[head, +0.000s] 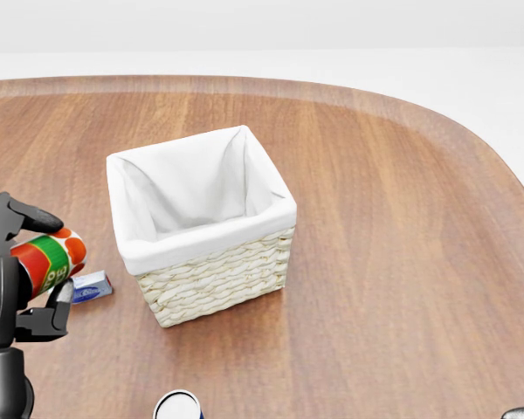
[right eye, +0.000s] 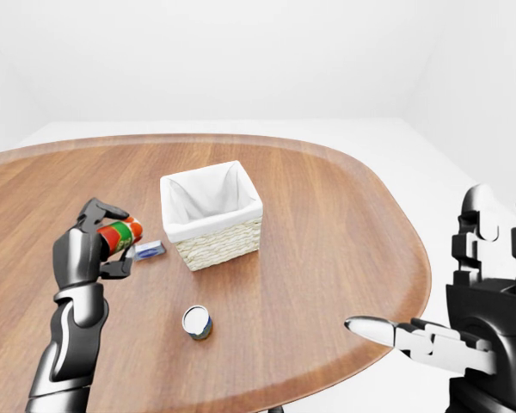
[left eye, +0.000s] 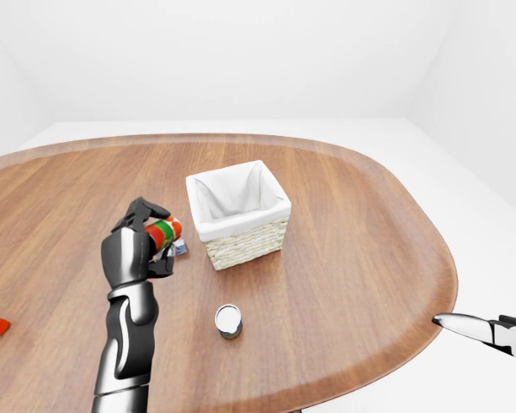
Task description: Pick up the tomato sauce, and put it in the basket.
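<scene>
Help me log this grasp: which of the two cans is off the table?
The tomato sauce, red and green, gripped in the left hand beside the basket. The silver can stands upright on the table.

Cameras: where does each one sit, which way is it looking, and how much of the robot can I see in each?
Head view: on the head, angled down at the basket; left hand shows, closed on the tomato sauce.
Left-eye view: on the head, wider over the table; left hand and forearm, a tip of the right hand.
Right-eye view: same aim, set rightward; more of the open right hand.
All three share basket, sauce and small can.
</scene>
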